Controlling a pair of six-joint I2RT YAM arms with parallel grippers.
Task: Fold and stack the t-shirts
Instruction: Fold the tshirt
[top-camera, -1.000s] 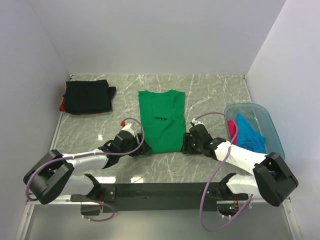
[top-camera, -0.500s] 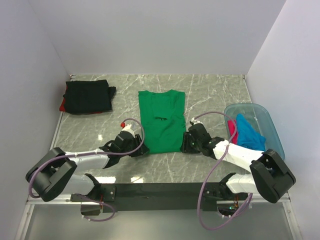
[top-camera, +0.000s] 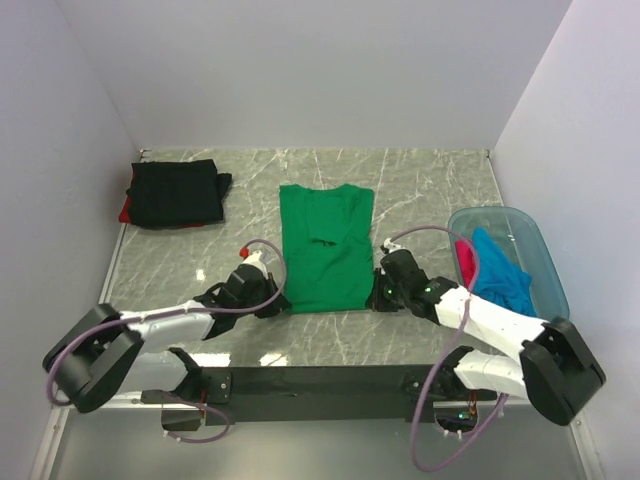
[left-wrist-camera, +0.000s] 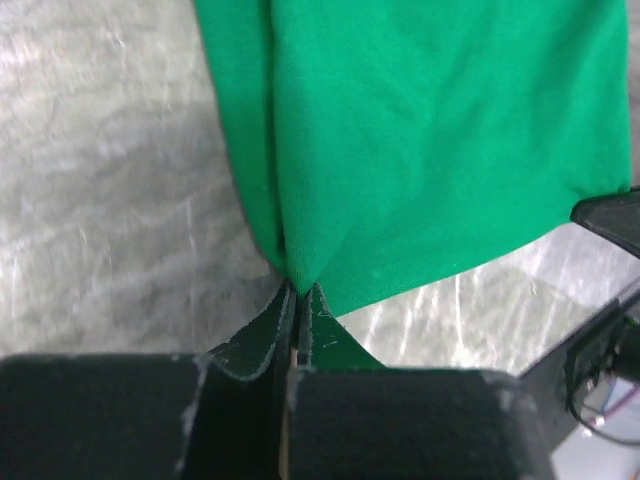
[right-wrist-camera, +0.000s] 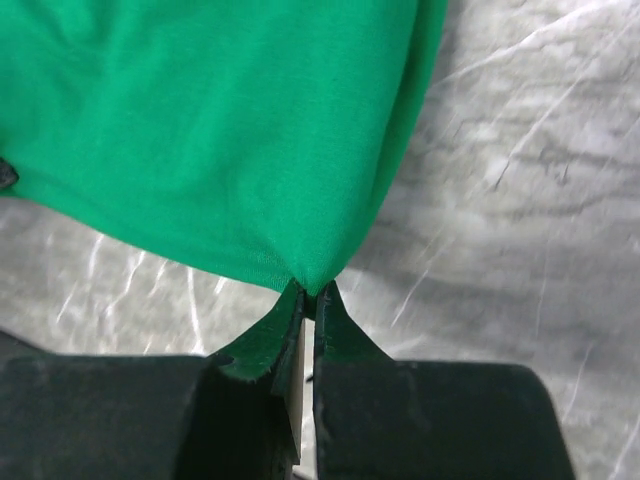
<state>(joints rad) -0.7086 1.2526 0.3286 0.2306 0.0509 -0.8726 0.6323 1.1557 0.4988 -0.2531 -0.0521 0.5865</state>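
A bright green t-shirt (top-camera: 325, 245) lies folded lengthwise in the middle of the marble table (top-camera: 420, 190), collar towards the back wall. My left gripper (top-camera: 280, 300) is shut on its near left corner (left-wrist-camera: 298, 278), the cloth pinched between the tips. My right gripper (top-camera: 374, 298) is shut on the near right corner (right-wrist-camera: 310, 285). A folded black t-shirt (top-camera: 178, 192) rests on a red one (top-camera: 125, 212) at the back left. A blue t-shirt (top-camera: 500, 270) and a pink one (top-camera: 465, 262) lie crumpled in the tub.
A translucent blue plastic tub (top-camera: 535, 255) stands at the right edge of the table. White walls close in the back and both sides. The black base bar (top-camera: 320, 382) of the arms runs along the near edge.
Both grippers have gone from open to shut, each pinching a near corner of the green t-shirt. The shirt's near hem has drawn slightly towards the arms.
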